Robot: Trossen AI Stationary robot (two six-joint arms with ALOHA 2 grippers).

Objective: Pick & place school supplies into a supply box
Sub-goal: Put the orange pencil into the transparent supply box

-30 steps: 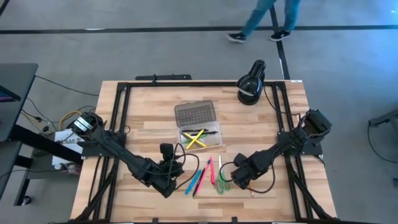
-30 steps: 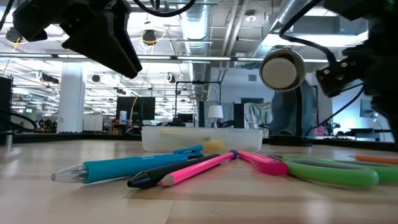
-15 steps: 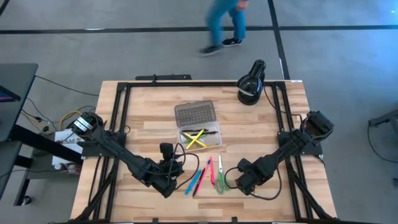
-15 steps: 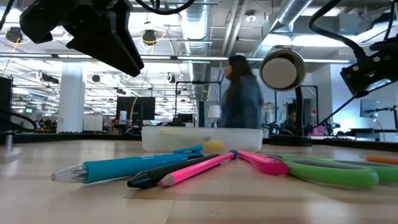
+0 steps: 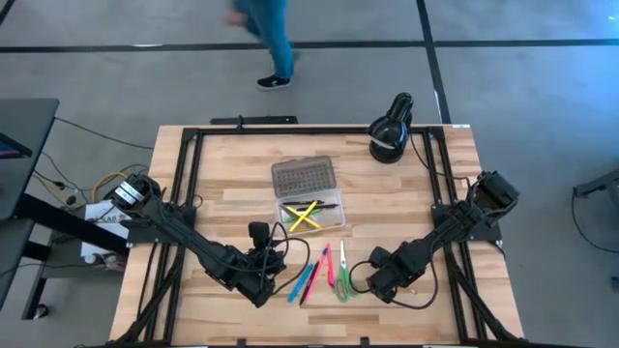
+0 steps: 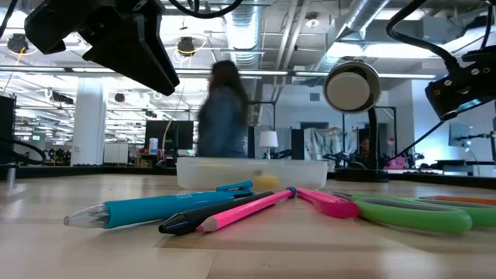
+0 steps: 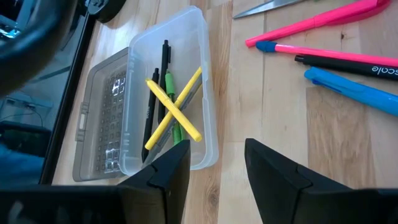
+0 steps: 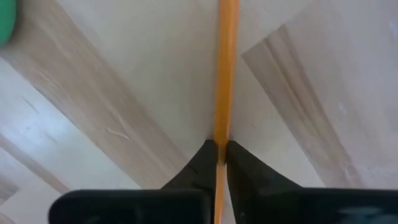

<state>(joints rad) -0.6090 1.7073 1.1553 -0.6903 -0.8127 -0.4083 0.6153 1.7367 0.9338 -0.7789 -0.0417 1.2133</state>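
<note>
A grey floor (image 5: 542,87) with dark lines surrounds the wooden table (image 5: 232,208). A person (image 5: 266,39) walks past. Ceiling pipes (image 6: 256,31), lights and a white column (image 6: 89,124) fill the room behind.

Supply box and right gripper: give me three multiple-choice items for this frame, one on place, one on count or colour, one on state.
1. Where does the supply box lie?
A. mid-table, between the arms
B. under the black lamp
C. on the floor

2. How many yellow pens lie crossed in the box?
A. none
B. two
C. five

3. What is the right gripper doing?
A. hanging open over the scissors
B. shut on the orange pencil
C. holding the box lid

Answers: 1 A, the high view shows it mid-table; 2 B, the left wrist view shows two forming a cross; 3 B, the right wrist view shows the fingers pinched on the orange shaft.
</note>
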